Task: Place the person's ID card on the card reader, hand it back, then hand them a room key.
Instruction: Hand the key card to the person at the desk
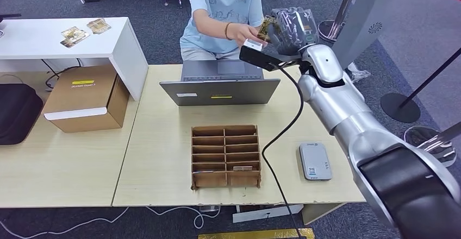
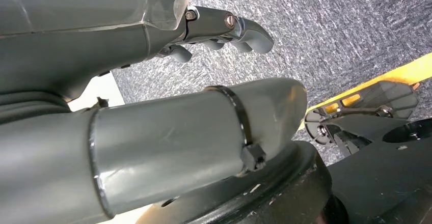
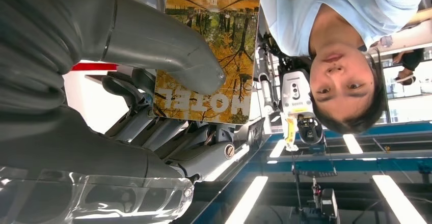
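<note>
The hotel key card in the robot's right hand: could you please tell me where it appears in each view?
Head view: the hotel key card is at top centre, held up by the right hand toward the person's hand.
Right wrist view: the card lies at upper centre, under the thumb.
Left wrist view: not in it.
Shared landmark: the person's light blue shirt.

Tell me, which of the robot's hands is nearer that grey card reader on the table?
Probably the right hand, raised beyond the laptop holding a hotel card, well behind the card reader. The left hand hangs low over carpet.
</note>
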Robot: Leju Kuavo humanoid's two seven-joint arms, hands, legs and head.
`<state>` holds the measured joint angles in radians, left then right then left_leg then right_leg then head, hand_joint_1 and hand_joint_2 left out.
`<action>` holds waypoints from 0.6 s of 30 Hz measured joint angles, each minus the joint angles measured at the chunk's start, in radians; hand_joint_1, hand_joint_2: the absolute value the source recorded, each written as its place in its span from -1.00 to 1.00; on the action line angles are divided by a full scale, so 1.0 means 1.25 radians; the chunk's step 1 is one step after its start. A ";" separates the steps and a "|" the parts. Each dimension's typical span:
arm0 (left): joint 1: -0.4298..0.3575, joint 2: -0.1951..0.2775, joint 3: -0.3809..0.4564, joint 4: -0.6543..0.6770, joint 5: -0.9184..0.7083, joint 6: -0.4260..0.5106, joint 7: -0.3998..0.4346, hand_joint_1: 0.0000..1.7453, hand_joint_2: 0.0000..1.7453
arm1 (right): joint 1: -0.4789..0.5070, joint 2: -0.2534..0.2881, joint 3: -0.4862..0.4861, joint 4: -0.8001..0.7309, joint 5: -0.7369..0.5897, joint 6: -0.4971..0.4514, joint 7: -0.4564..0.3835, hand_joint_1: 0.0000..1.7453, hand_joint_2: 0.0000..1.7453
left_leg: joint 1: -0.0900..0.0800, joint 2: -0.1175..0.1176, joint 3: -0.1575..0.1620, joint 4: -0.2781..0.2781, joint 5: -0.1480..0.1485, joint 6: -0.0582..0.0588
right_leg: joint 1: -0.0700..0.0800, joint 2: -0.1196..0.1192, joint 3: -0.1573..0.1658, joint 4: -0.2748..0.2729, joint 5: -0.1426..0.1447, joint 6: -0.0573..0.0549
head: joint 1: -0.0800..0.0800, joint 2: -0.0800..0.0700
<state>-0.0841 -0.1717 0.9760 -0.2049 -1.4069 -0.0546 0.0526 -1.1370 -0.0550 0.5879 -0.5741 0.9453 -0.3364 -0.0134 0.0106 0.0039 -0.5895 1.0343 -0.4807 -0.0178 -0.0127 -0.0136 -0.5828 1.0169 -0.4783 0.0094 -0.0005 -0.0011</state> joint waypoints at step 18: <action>0.000 0.000 0.000 0.000 0.001 0.000 0.000 -1.00 -1.00 | -0.008 0.038 -0.002 0.033 -0.005 0.004 0.001 -1.00 1.00 | 0.000 0.000 0.000 0.000 0.000 0.000 | 0.000 0.000 0.000 0.000 0.000 0.000 | 0.000 0.000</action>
<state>-0.0842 -0.1717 0.9754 -0.2050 -1.4055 -0.0548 0.0530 -1.1466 -0.0074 0.5852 -0.5334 0.9388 -0.3318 -0.0115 0.0106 0.0040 -0.5893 1.0343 -0.4807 -0.0178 -0.0127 -0.0135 -0.5828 1.0169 -0.4782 0.0094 -0.0004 -0.0011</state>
